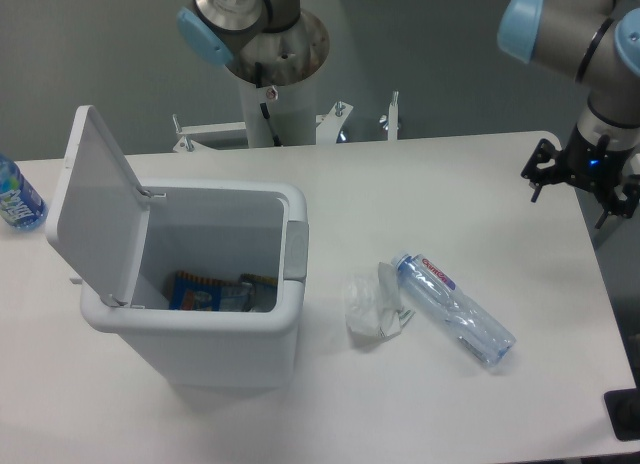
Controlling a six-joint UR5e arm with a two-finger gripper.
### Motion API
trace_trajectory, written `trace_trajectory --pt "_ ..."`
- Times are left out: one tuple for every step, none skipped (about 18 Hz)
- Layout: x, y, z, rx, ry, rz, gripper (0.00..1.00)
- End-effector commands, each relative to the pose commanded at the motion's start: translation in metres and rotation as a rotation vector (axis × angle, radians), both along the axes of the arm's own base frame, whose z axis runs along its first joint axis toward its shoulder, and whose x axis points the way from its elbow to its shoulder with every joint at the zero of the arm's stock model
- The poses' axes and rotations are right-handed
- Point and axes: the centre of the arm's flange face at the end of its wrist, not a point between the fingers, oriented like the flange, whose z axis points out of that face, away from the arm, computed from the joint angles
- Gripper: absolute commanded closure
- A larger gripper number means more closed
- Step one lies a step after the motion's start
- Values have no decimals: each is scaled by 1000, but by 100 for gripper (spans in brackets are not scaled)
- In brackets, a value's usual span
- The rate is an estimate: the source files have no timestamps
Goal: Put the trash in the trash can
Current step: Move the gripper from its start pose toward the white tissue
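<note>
A crumpled white paper wad (372, 303) lies on the table just right of the trash can. Touching its right side is a crushed clear plastic bottle (456, 307) with a red-and-blue label, lying diagonally. The trash can (215, 334) is a white rectangular bin with its lid (92, 204) hinged open to the left and a grey latch (295, 251) on its right rim; colourful wrappers show inside. My gripper (585, 192) hangs over the table's far right edge, well away from the trash, fingers spread open and holding nothing.
An uncrushed bottle with a blue label (17, 196) stands at the far left edge. The robot's base column (268, 74) rises behind the table. A dark object (624, 414) sits at the lower right corner.
</note>
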Motion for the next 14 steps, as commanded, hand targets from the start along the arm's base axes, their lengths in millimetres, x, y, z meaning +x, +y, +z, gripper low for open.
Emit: trace_trajectory --pt "1 0 0 1 -2 0 0" --pt "2 3 -1 1 -4 -3 0" --pt "5 6 0 1 -4 -9 0" --pt "7 9 0 1 -4 -14 0" --pt "8 10 1 1 -4 -15 0" --pt "8 10 3 8 -5 -18 0" --pt "10 10 5 11 -6 -18 0" --pt "11 10 6 9 -7 -18 0" --pt "14 11 1 10 -17 -21 0" --pt "20 13 -4 14 -29 -13 0" --pt "26 17 -6 25 -41 17 0" --pt "29 20 -8 42 -54 56 0" --pt "32 24 -8 57 -66 96 0" --pt "38 33 -9 62 -76 125 0"
